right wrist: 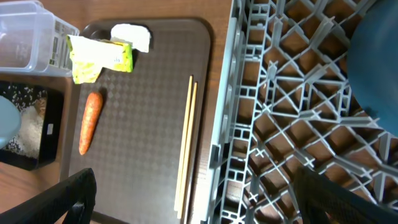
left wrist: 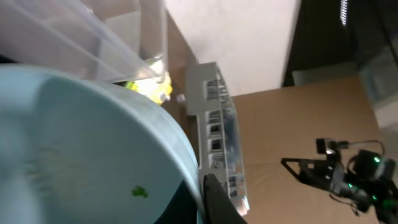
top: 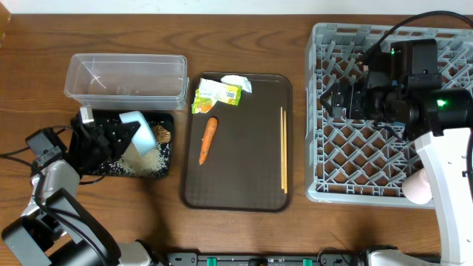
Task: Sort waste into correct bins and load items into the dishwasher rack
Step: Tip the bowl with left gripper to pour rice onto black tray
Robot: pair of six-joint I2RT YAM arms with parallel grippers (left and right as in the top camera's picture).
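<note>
My left gripper (top: 111, 137) is shut on the rim of the white-and-light-blue bowl (top: 140, 131) and holds it tipped over the black tray (top: 103, 168). White rice grains (top: 144, 159) and a brown lump (top: 162, 134) lie in that tray. In the left wrist view the bowl (left wrist: 81, 155) fills the lower left of the frame, with a green speck inside and the gripper (left wrist: 208, 199) on its rim. The carrot (top: 208, 140), wrapper (top: 216, 94), white paper (top: 238, 83) and chopsticks (top: 282, 148) lie on the brown serving tray. My right gripper (right wrist: 199, 199) is open and empty above the grey rack (top: 392, 111). The dark blue dish (right wrist: 373, 62) stands in the rack. The blue cup is out of view.
The clear tub (top: 126, 77) stands behind the black tray. The brown serving tray (top: 236, 199) lies between the bins and the rack. A pink cup (top: 417, 188) sits at the rack's front right corner, beside my right arm's white link.
</note>
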